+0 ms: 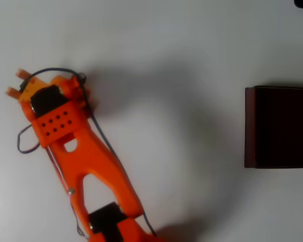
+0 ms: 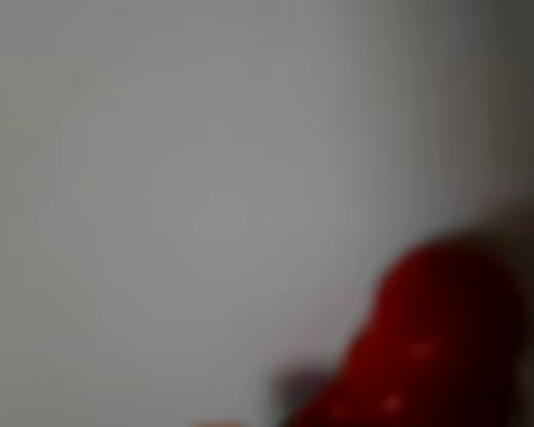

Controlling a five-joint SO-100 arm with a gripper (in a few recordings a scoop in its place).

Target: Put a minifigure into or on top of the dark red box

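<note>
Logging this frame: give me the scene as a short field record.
arm: orange, reaching toward the upper left in the overhead view
gripper: over the white table, far from the box; jaw state unclear
minifigure: blurred red shape close to the wrist camera, lower right
dark red box: right edge, open, dark inside

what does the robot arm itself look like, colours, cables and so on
The arm is bright orange plastic with a forked, Y-shaped link and black motor blocks. One panel has a grid of small round holes. Thin dark cables loop along its side. The gripper ends in two short orange fingers.
</note>
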